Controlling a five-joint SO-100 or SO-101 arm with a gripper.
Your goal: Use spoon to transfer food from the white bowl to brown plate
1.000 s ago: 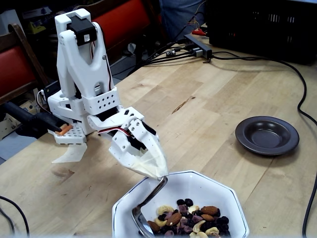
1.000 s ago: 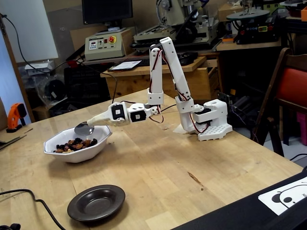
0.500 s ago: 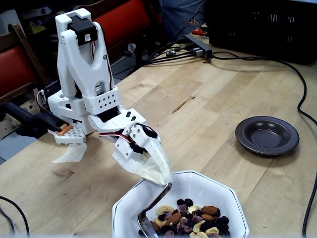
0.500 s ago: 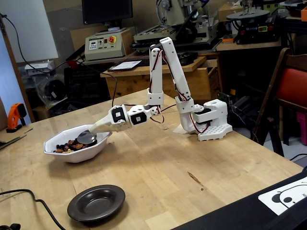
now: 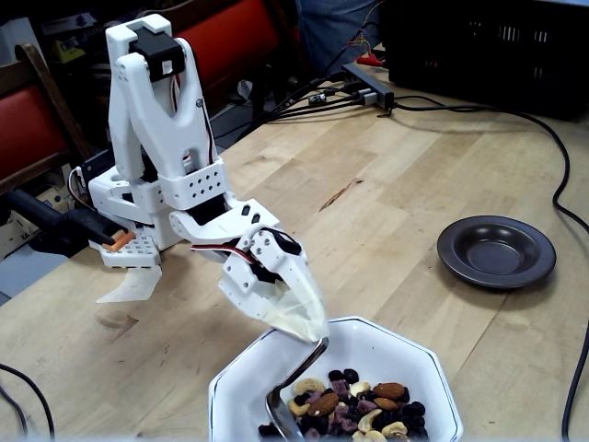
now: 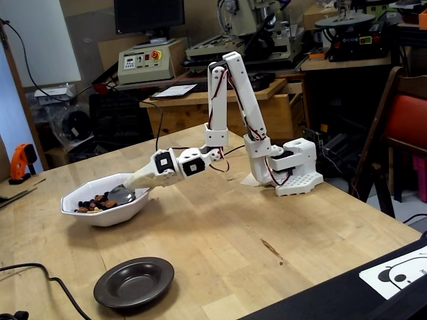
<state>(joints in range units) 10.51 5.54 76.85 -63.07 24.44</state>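
Fixed views, both, show the arm reaching low over the table with the gripper (image 5: 308,330) closed around the handle of the spoon (image 5: 293,389), no gap visible between the fingers. The spoon's oval end sits down inside the white bowl (image 5: 419,361), at the left edge of the food (image 5: 354,408) as that view shows it, touching or partly pushed into the nuts; the exact depth cannot be read. In a fixed view from the far side the spoon (image 6: 121,194) lies low within the bowl (image 6: 100,213), below its rim.

Step in hand, by judgement: loading the spoon. No food has reached the brown plate (image 5: 496,250), which stands empty and well apart from the bowl.

Next move calls for pushing the spoon under the nuts, levelling it, then lifting clear of the rim without tipping. Risk: nuts rolling off.
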